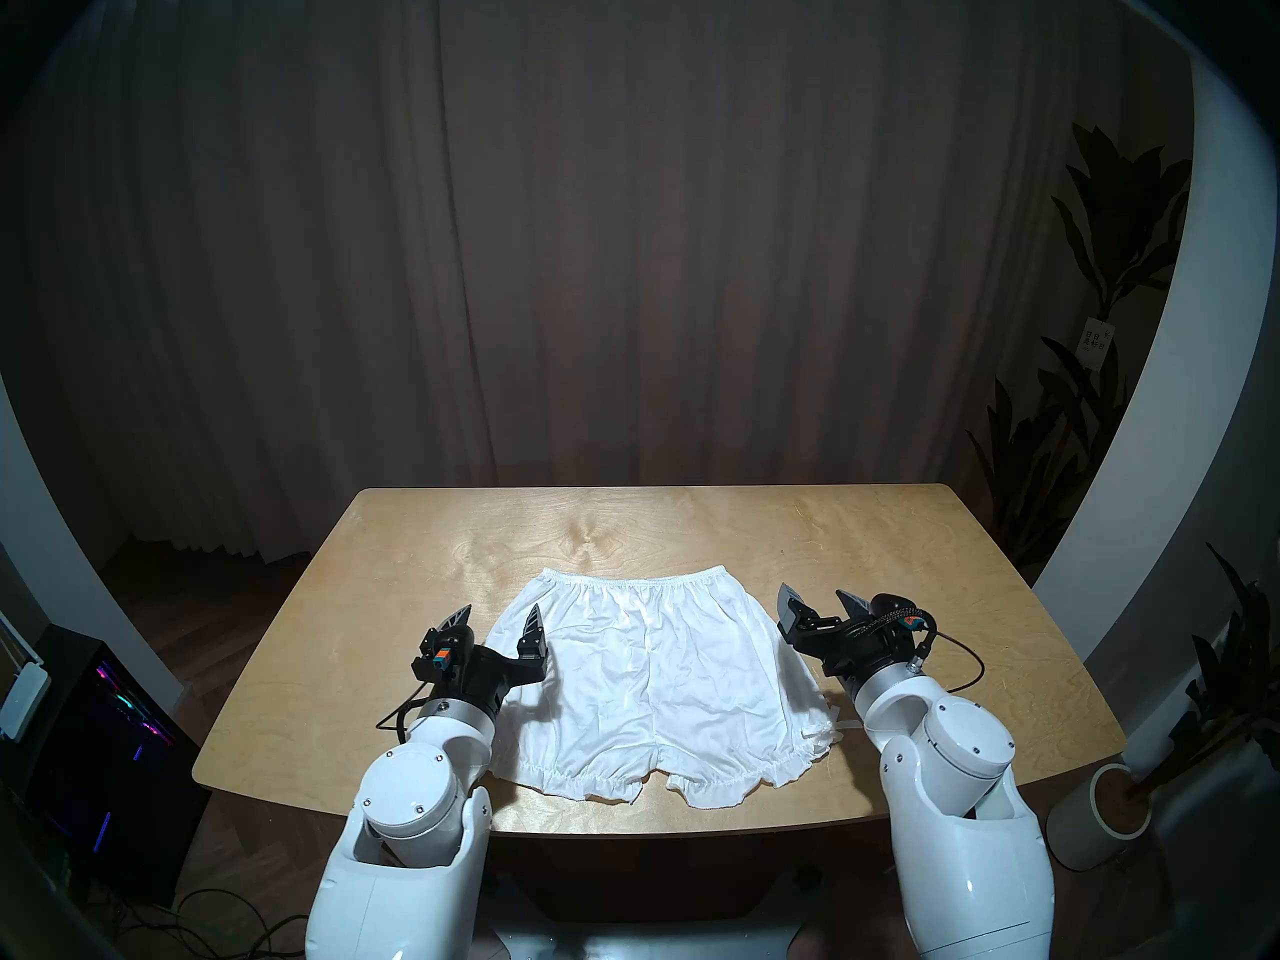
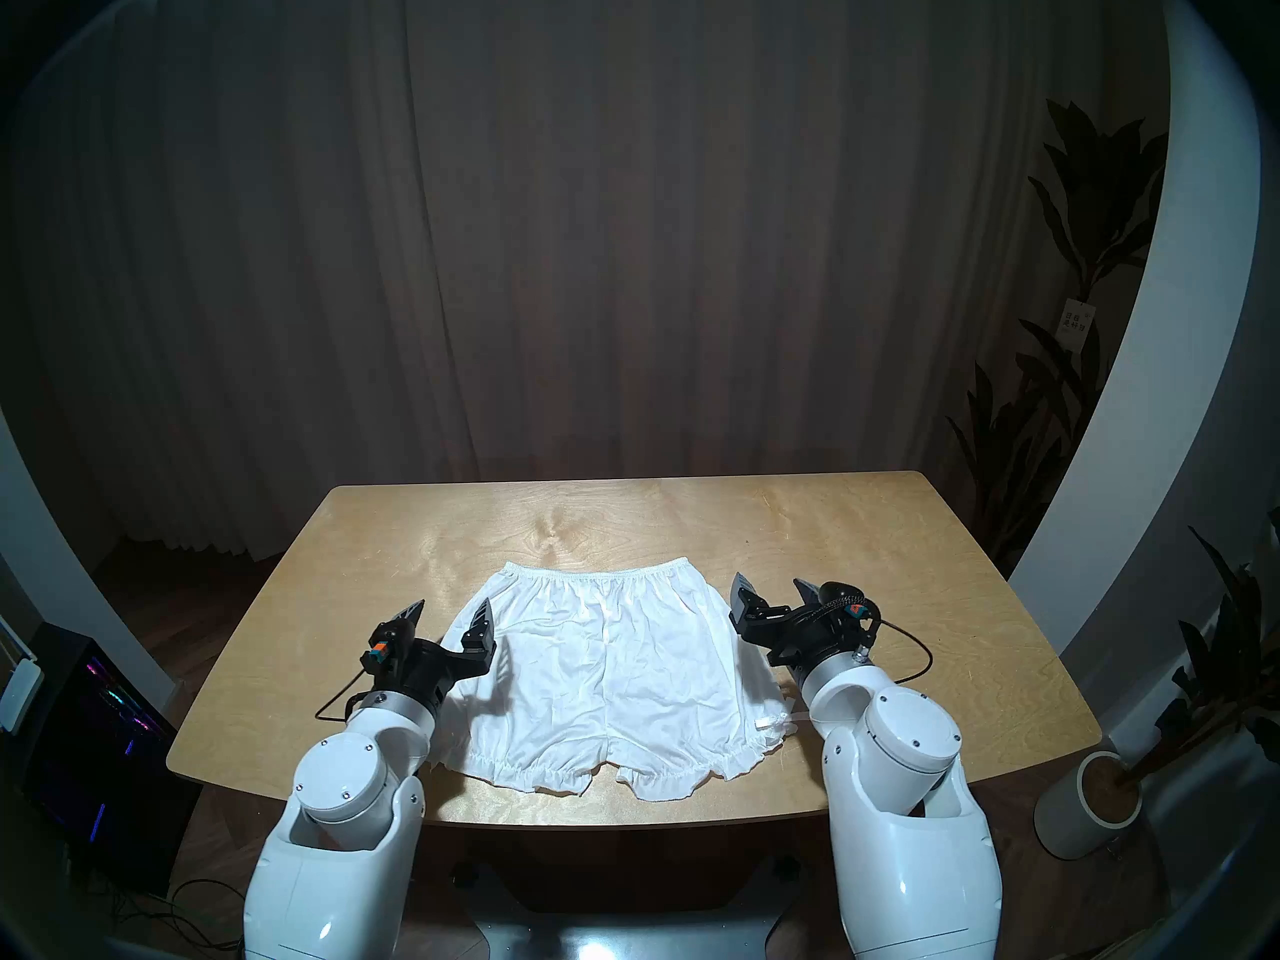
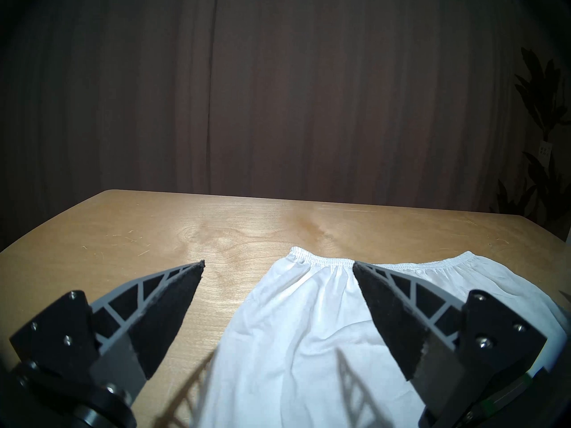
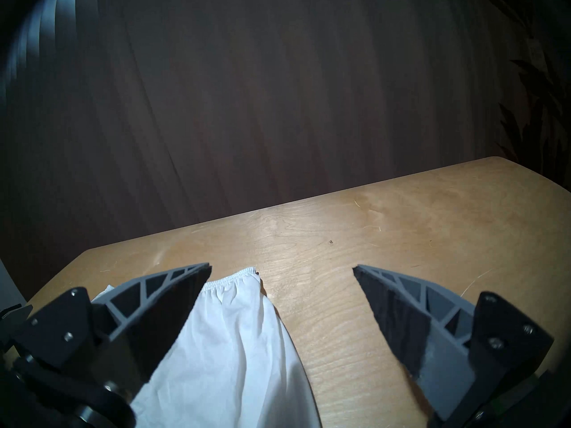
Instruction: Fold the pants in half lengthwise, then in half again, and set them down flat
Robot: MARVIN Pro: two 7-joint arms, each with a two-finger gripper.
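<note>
Pants (image 1: 658,688): thin white cloth, matt, creased.
Worktop (image 1: 900,557): pale wood, smooth, faint sheen, visible grain.
Left gripper (image 1: 500,618): grey plastic ribs, rough black pads.
Curtain (image 1: 623,245): brown cloth, matt.

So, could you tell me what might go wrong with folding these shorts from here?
1. The shorts are thin and wrinkled; a pinch may catch only the top layer.
2. The ribbon ties at the right hem could snag or trail out.
3. Both end effectors, left and right, are open and hold nothing.
</note>
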